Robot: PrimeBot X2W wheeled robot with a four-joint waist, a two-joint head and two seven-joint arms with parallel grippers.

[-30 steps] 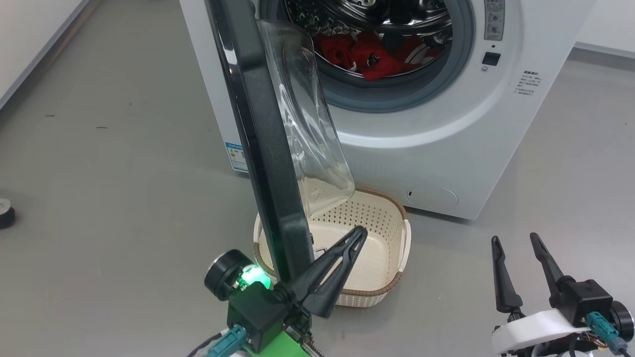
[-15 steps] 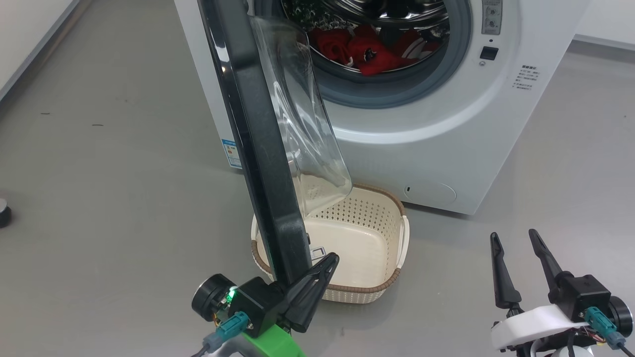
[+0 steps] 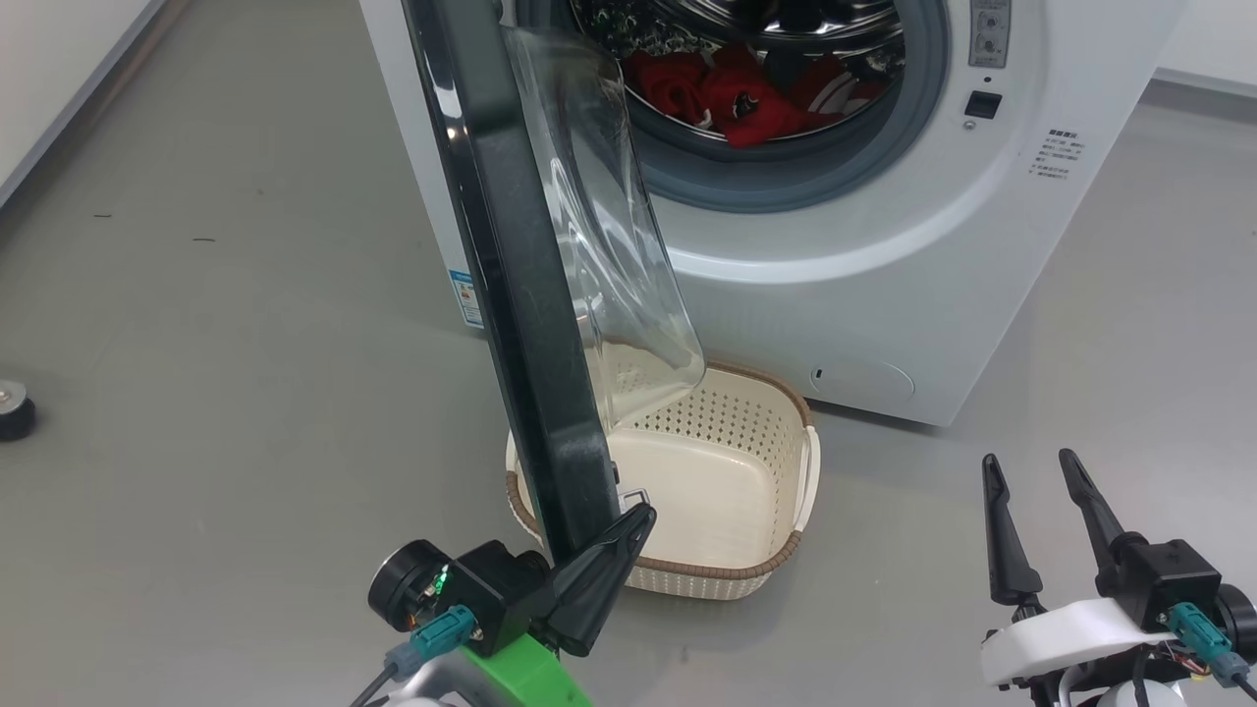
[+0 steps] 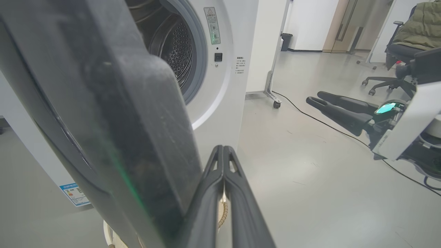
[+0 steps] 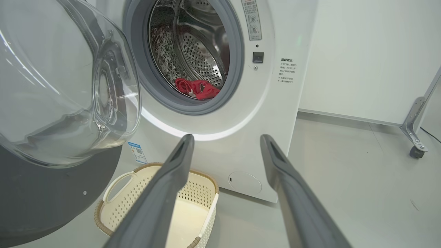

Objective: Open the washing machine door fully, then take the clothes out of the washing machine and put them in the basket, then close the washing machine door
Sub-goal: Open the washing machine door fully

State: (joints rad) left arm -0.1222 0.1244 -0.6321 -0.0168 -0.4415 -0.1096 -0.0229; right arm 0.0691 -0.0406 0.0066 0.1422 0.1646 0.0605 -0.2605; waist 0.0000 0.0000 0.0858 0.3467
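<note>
Slippage is your risk: the clenched left gripper (image 3: 636,518), lower centre, only leans against the washing machine door (image 3: 511,295) above the basket (image 3: 709,570). Lose contact and it could swing back over the clothes (image 3: 737,98), top centre. The right gripper (image 3: 1026,460), lower right, is spread and empty.

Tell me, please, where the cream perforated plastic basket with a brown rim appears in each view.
Head view: cream perforated basket lower centre.
Left wrist view: basket sliver, bottom left.
Right wrist view: basket lower left.
Shared landmark: small blue label on the white washing machine.

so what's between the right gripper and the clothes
Head view: bare floor, then the washing machine's white front and grey ring; door and basket sit aside.
</note>
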